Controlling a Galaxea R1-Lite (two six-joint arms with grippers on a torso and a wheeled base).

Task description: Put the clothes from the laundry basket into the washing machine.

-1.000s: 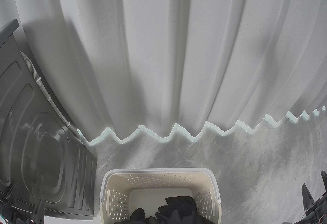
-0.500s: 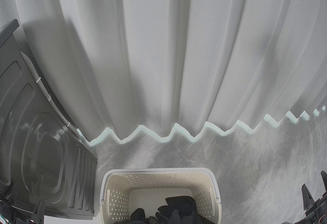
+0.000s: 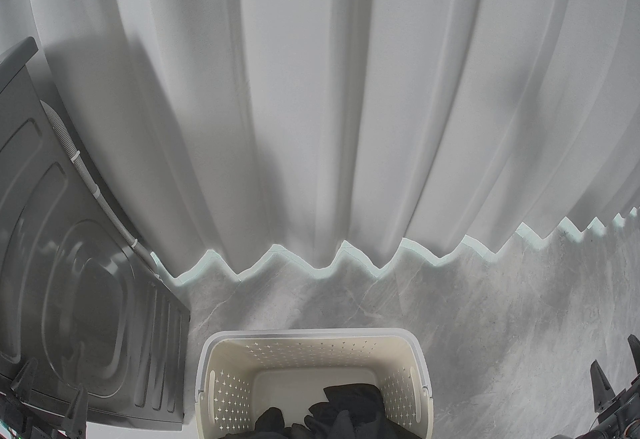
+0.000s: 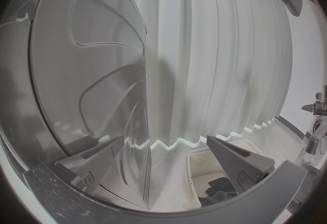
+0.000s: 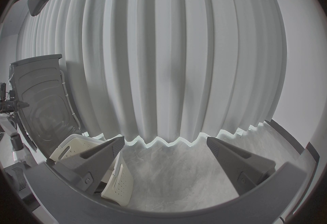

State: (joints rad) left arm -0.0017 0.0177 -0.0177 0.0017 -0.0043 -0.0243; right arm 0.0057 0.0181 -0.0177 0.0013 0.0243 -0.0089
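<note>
Some crumpled black clothes sit in the basket, nothing lifted yet.
They lie heaped in the cream perforated plastic laundry basket at the bottom centre of the head view, probably so either arm can reach in from above. The grey metal washing machine stands just beside it at lower left, side panel showing. The left gripper and right gripper sit in the bottom corners, jaws spread wide and holding nothing, seemingly ready for a first reach. A white pleated curtain hangs behind.
</note>
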